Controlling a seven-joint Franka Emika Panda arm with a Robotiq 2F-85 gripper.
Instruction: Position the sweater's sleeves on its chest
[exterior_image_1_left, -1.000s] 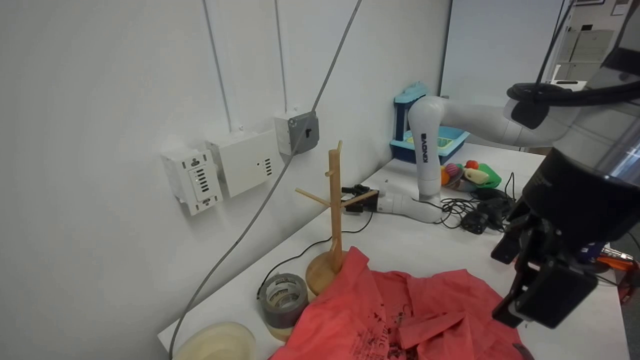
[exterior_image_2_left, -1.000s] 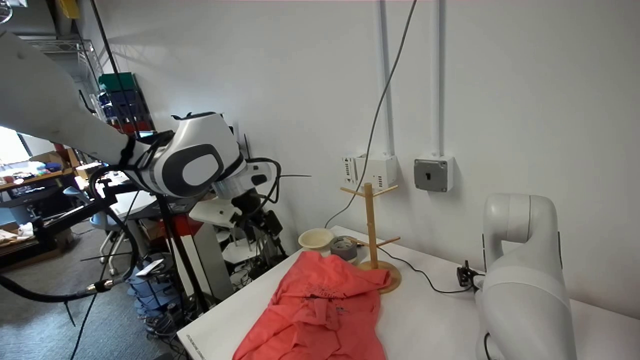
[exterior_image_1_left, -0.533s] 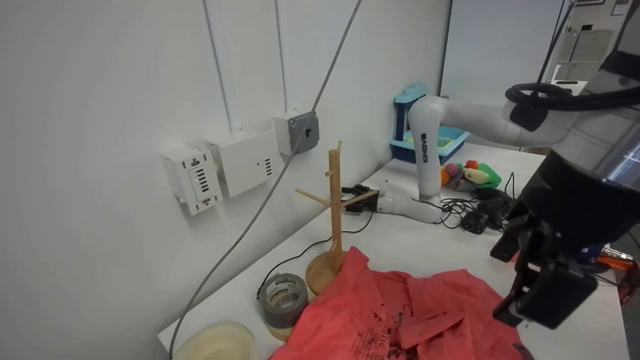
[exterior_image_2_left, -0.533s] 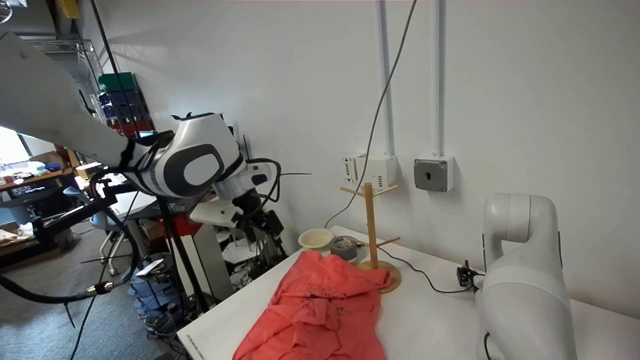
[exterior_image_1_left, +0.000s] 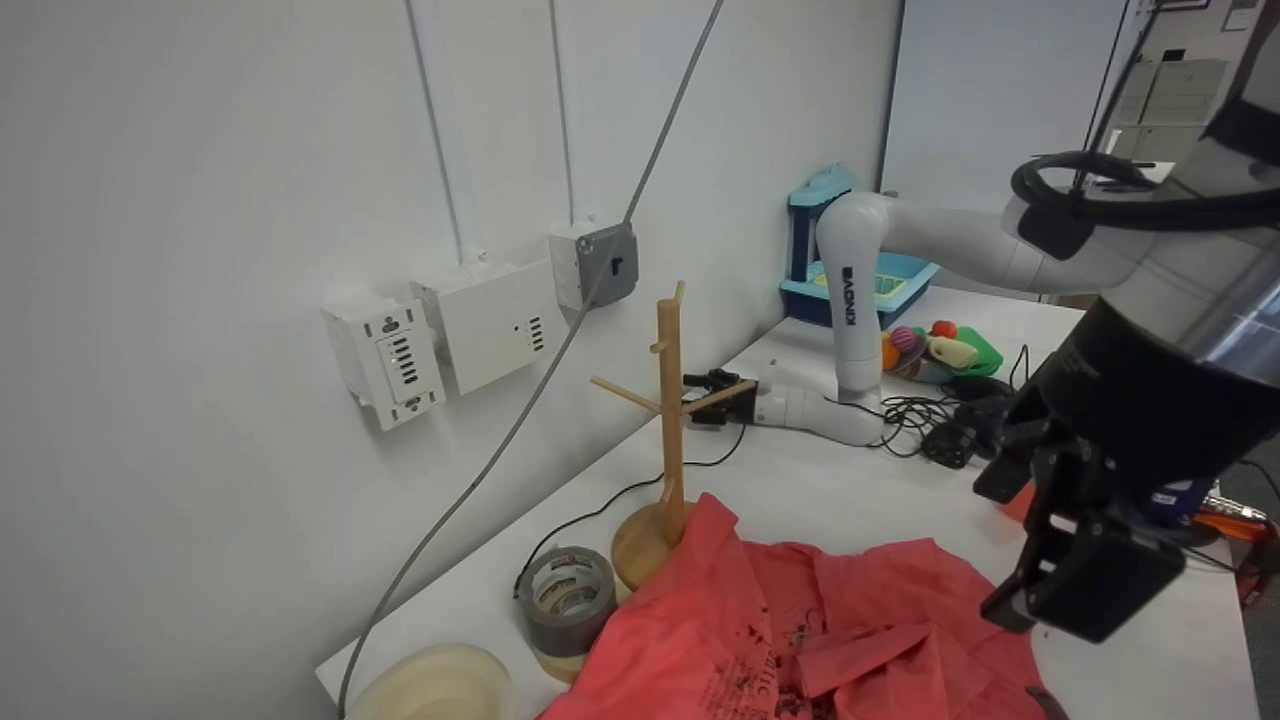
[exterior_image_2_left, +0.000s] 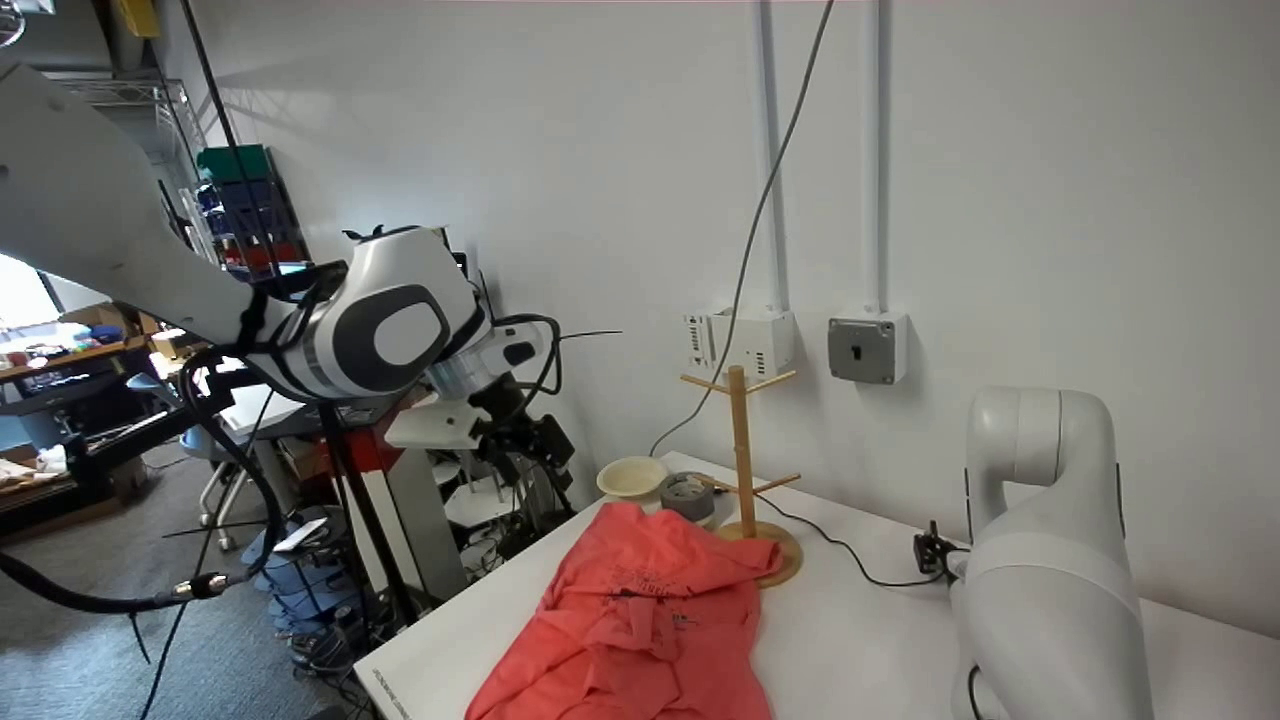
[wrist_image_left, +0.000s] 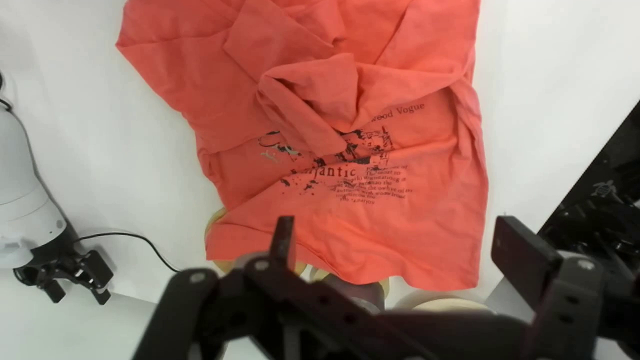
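The coral-red sweater (wrist_image_left: 420, 230) lies rumpled on the white table and also shows in both exterior views (exterior_image_1_left: 900, 575) (exterior_image_2_left: 660, 550). Its chest (wrist_image_left: 372, 182) bears dark print, partly covered. A folded sleeve (wrist_image_left: 310, 125) lies across the chest, its end over the print; it also shows in an exterior view (exterior_image_2_left: 640, 625). Another flat flap (wrist_image_left: 275, 42) lies higher up; I cannot tell if it is the other sleeve. My gripper (wrist_image_left: 395, 230) is open and empty above the sweater's lower part in the wrist view. It hangs above the table in both exterior views (exterior_image_1_left: 1000, 550) (exterior_image_2_left: 565, 465).
A wooden peg stand (exterior_image_1_left: 671, 430) touches the sweater's edge. A tape roll (exterior_image_1_left: 568, 605) and a cream bowl (exterior_image_1_left: 440, 685) stand beside it. Another white arm (exterior_image_2_left: 1050, 600) rests on the table, with its black gripper (wrist_image_left: 75, 275) near a thin cable (exterior_image_2_left: 850, 555).
My gripper has shifted slightly, a little left and up in one exterior view and a little right in another. The sweater has not moved.
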